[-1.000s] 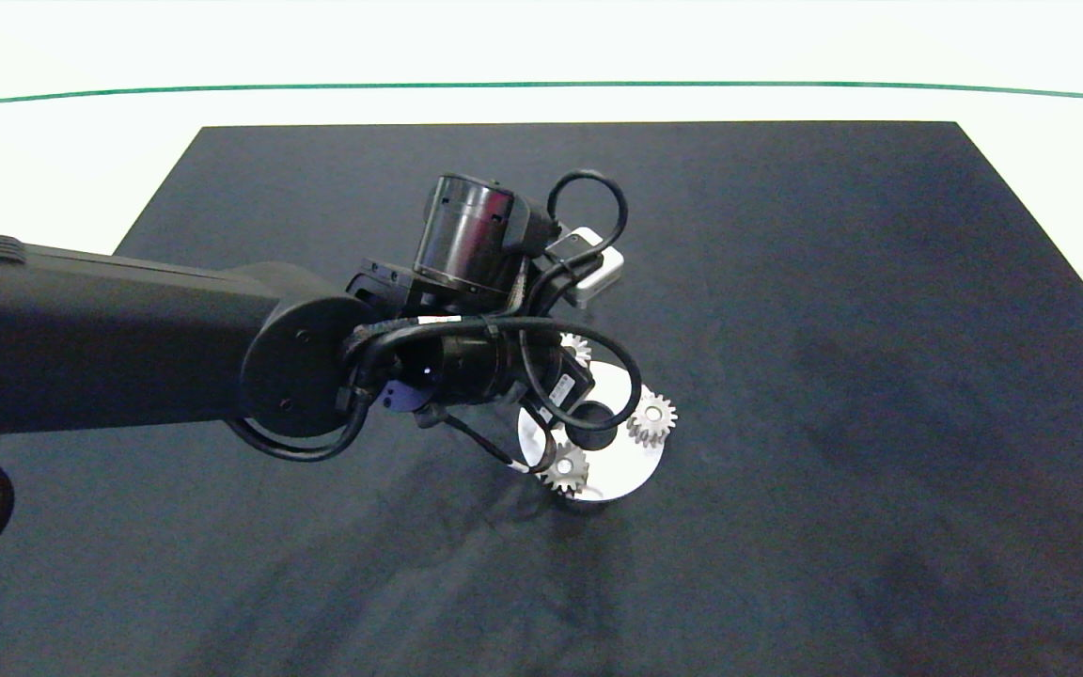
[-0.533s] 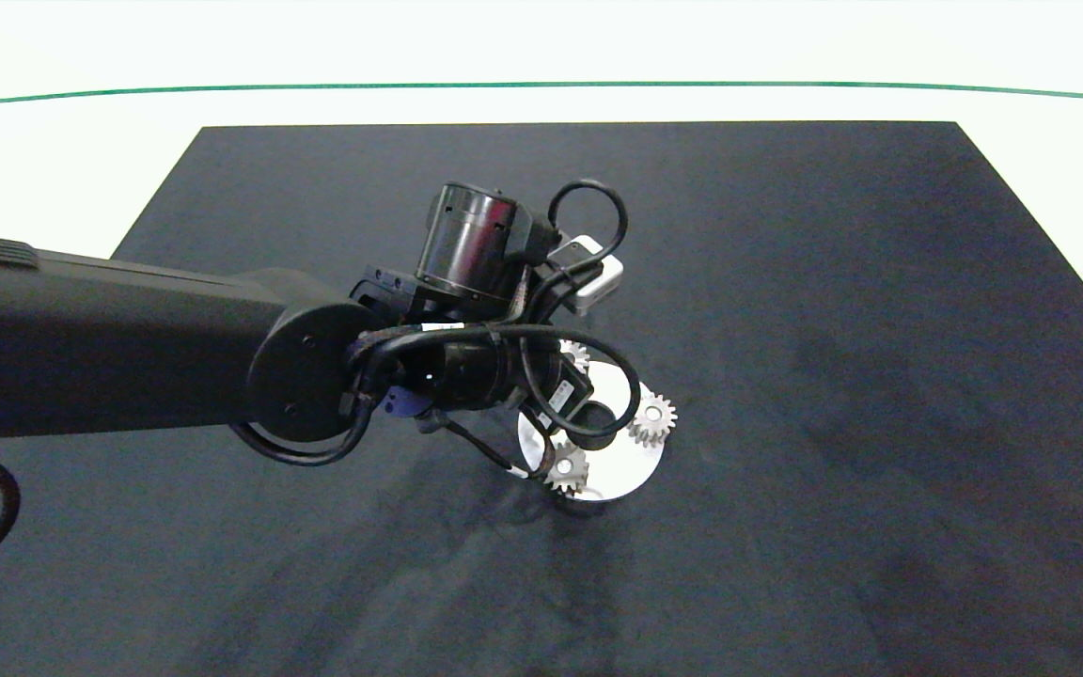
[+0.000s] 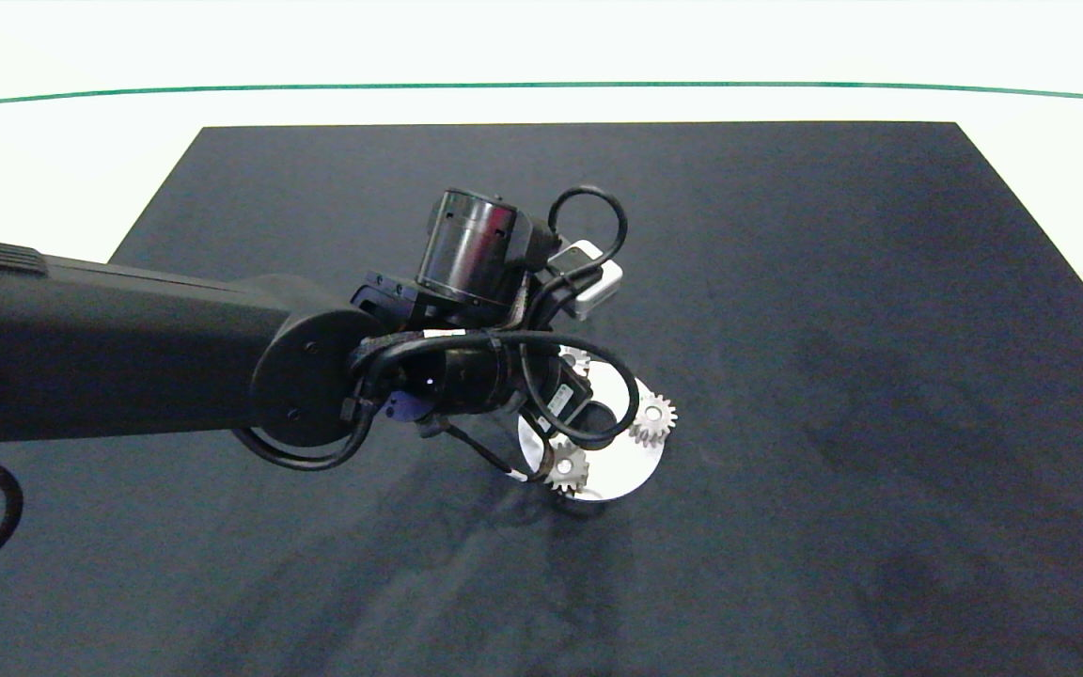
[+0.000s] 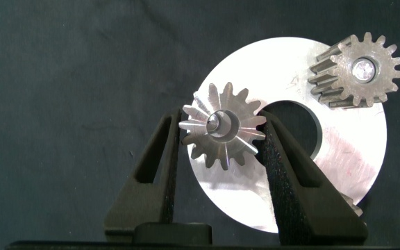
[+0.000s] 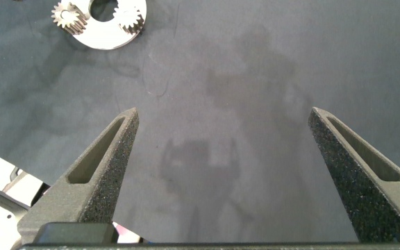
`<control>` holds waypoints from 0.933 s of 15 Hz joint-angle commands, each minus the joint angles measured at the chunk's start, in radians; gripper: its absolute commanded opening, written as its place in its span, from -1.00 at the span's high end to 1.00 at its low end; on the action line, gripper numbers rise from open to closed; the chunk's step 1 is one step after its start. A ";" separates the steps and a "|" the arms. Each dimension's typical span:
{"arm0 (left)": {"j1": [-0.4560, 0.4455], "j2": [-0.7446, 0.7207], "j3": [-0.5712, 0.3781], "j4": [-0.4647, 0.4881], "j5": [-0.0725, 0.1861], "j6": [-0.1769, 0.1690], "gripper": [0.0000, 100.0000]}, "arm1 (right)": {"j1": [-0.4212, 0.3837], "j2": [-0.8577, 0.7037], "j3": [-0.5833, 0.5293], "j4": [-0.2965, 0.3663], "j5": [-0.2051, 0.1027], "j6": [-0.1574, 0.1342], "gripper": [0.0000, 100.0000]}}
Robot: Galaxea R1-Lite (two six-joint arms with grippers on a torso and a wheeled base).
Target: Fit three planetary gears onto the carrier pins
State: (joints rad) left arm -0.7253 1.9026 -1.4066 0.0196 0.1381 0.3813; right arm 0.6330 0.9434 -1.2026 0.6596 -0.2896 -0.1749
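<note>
In the left wrist view my left gripper (image 4: 221,119) is shut on a silver planetary gear (image 4: 222,142), one finger against its teeth on each side. A carrier pin (image 4: 217,123) shows through that gear's centre hole, above the white carrier disc (image 4: 242,201). A second gear (image 4: 356,69) sits on its own pin (image 4: 362,68). From above, the left arm (image 3: 466,376) covers much of the disc (image 3: 626,475); the held gear (image 3: 577,357) peeks out beside two seated gears (image 3: 651,418) (image 3: 567,467). My right gripper (image 5: 224,114) hangs open over bare mat, far from the disc (image 5: 103,38).
A black mat (image 3: 833,376) covers the middle of the white table (image 3: 81,160). A green line (image 3: 541,85) runs along the far side. The left arm's cables (image 3: 588,202) loop above the disc.
The left wrist has crept slightly toward the table's front, taking the held gear with it. The two seated gears and the disc have stayed put.
</note>
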 commanded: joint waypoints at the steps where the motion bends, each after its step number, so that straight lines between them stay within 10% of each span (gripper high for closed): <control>1: -0.002 0.012 -0.005 0.002 0.002 0.002 0.98 | 0.001 0.000 0.000 0.005 -0.002 -0.002 -1.00; 14: 0.010 0.009 -0.029 0.002 0.002 0.002 0.98 | 0.001 0.000 0.003 0.003 -0.002 0.000 -1.00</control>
State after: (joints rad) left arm -0.7166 1.9177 -1.4398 0.0202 0.1381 0.3815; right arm 0.6336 0.9434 -1.2002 0.6600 -0.2891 -0.1732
